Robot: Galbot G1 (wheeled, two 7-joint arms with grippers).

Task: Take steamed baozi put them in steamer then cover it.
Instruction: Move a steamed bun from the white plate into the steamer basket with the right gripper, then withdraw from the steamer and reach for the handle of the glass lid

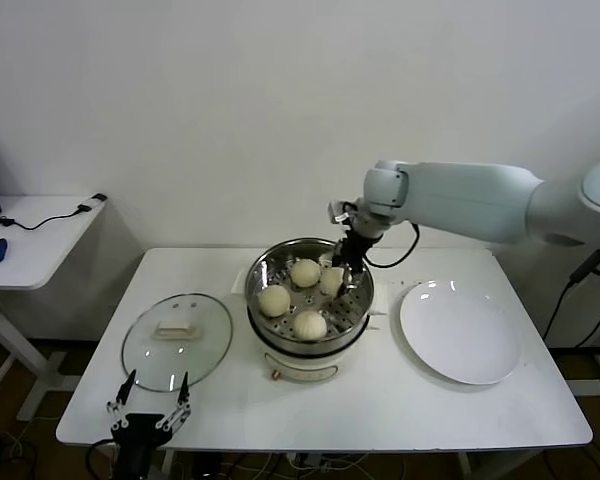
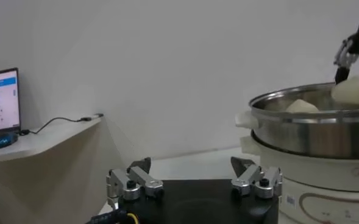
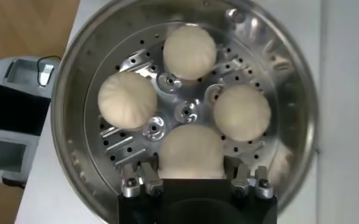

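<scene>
Head view: the right gripper (image 1: 336, 277) hangs inside the steamer (image 1: 354, 310), fingers clamped on the fourth steamed baozi (image 3: 191, 152); the other three buns sit on the perforated tray (image 3: 122, 141) just beyond it. The left gripper (image 1: 148, 404) waits wide open at the table's (image 1: 380, 410) front edge, near the glass lid (image 1: 176, 340). A white plate (image 1: 461, 332) lies beside the steamer.

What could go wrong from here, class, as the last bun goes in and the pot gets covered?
1. The right hand grips the fourth cream-white round bun beside two others; release or withdrawal could nudge them.
2. The round glass lid lies beside the shiny steel steamer pot; the open left hand might struggle gripping its small knob.
</scene>
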